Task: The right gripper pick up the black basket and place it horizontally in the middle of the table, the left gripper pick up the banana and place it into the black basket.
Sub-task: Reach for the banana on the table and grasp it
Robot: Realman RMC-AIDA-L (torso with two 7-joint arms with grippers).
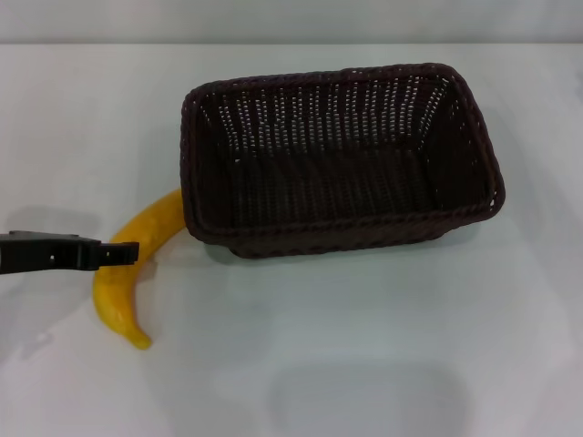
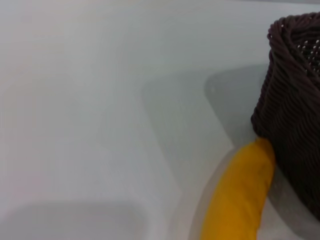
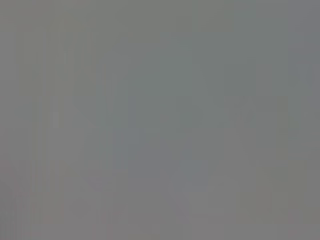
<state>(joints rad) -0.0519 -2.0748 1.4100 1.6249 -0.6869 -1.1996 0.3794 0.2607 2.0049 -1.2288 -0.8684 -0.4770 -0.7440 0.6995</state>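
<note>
Banana [image 1: 137,264]: being catalogued as light, soft-skinned and bruisable, lying on the desk [image 1: 383,346] touching the black basket [image 1: 337,155], best taken mid-curve, where the left pincer [image 1: 123,253] is being held, spacing untellable.

A woven wicker black basket [image 1: 342,159], very dark brown-black, shows an open weave in its walls and a braided rim, its strands faintly sheened where light catches them. At its seven o'clock corner lies the banana [image 1: 132,273], its yellow-orange peel smooth and waxy with a soft, low shine. Both rest on the table [image 1: 364,346], a white, smooth, glossy top that carries pale shadows and reflections. At nine o'clock in the head view, the left gripper [image 1: 118,253] looks like matt black plastic or coated metal, hard-edged and unreflective.
</note>
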